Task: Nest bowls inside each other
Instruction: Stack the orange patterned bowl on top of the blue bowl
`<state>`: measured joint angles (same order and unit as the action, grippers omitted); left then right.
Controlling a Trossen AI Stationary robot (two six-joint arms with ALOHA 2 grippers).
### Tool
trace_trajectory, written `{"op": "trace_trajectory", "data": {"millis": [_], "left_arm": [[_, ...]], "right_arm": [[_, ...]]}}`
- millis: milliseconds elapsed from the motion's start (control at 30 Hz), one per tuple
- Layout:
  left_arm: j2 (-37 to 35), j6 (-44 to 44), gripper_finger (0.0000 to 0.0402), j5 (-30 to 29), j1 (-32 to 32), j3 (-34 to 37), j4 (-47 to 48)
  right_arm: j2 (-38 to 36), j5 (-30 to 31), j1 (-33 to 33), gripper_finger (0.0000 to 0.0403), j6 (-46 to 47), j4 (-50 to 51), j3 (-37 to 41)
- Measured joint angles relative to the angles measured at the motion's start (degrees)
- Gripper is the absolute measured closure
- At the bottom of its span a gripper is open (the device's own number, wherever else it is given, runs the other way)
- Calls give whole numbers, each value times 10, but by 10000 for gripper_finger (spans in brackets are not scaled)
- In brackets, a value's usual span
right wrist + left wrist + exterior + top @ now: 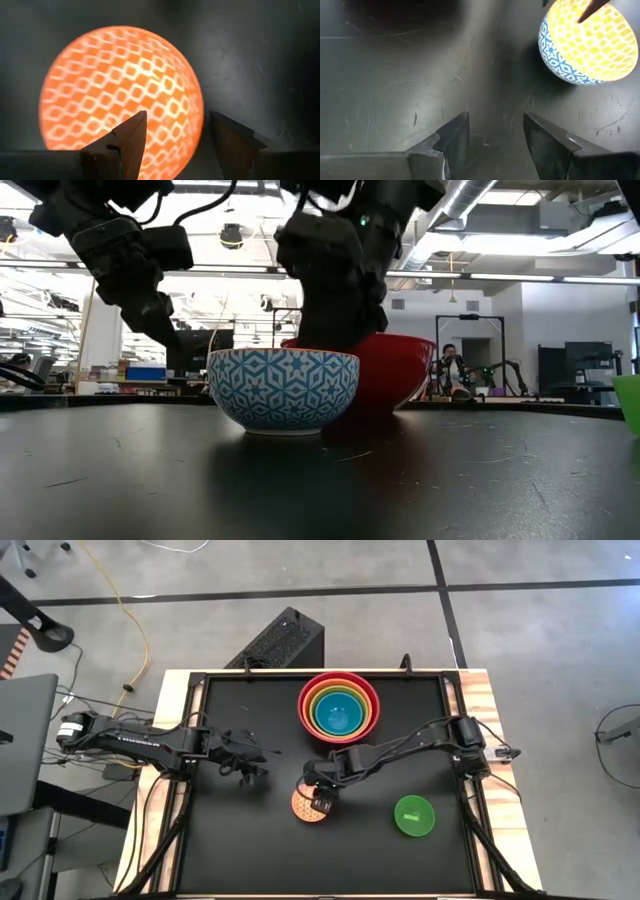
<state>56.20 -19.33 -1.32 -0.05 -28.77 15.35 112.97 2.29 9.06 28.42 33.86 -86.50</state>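
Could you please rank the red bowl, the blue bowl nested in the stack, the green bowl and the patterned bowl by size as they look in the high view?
1. red bowl
2. blue bowl
3. green bowl and patterned bowl: look alike; the right gripper partly covers the patterned one.

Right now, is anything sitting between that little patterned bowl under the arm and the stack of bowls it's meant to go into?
Nothing visible does. Only bare table lies between the patterned bowl and the nested stack; the right gripper hovers open directly over the bowl.
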Motion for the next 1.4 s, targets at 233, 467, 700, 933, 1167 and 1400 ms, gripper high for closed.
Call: {"op": "trace_trajectory", "data": {"millis": [233,467,700,933,1167,1400], "left_arm": [[0,0,226,-1,0,0,-21],[0,0,226,-2,0,0,-29],[0,-3,226,-2,0,0,-29],[0,-7,226,-2,0,0,-29],[0,-8,226,-6,0,0,-29],[0,-8,226,-10,0,0,-33]], "right_arm": [[16,1,-6,191,1,-13,0],[38,-14,-6,274,0,-9,0],[40,-26,-13,388,4,-12,-1],[-9,-59,-31,389,15,-6,1],[-112,-74,-69,390,7,9,0],[-183,-22,-159,389,-18,30,-1]]}}
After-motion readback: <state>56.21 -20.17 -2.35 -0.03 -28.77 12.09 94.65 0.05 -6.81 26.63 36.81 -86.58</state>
